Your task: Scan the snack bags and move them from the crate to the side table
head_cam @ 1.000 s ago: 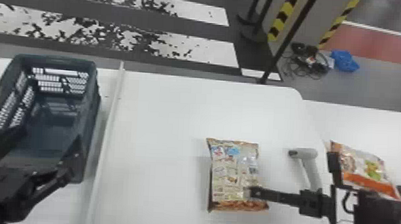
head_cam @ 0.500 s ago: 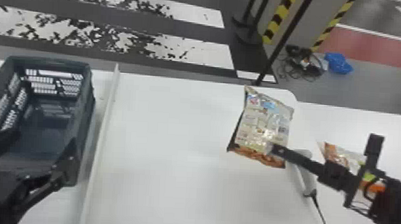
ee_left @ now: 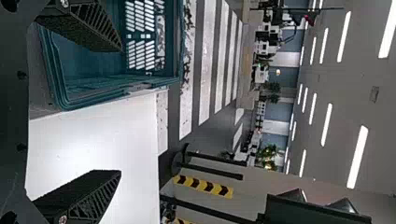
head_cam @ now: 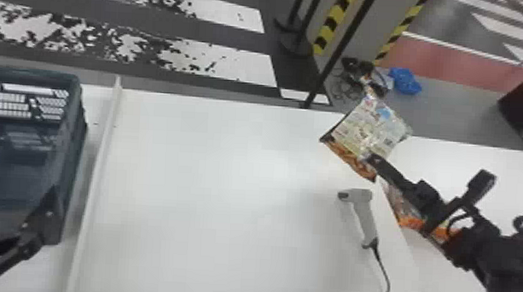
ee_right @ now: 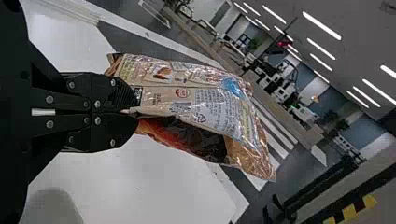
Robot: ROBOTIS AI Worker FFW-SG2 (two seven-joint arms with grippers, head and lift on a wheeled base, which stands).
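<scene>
My right gripper (head_cam: pixel 371 157) is at the right in the head view, shut on a snack bag (head_cam: pixel 370 128) held above the table's right edge. In the right wrist view the right gripper (ee_right: pixel 135 111) pinches the snack bag (ee_right: pixel 201 105) near one end. Another snack bag (head_cam: pixel 410 222) lies on the side table (head_cam: pixel 452 166), partly hidden under the right arm. My left gripper (head_cam: pixel 52 213) is by the crate (head_cam: pixel 70 146) at the left. In the left wrist view the left gripper (ee_left: pixel 119 109) is open with nothing between its fingers, beside the crate (ee_left: pixel 107 91).
A white scanner (head_cam: pixel 364 213) stands near the right side of the main table (head_cam: pixel 228 197), its cable running to the front edge. A white raised strip (head_cam: pixel 96 177) runs between crate and table middle. Black posts with striped tape stand behind.
The right gripper has lifted the bag off the main table and carried it right and away, turning it. The head view has shifted rightward. The left gripper still stays by the crate.
</scene>
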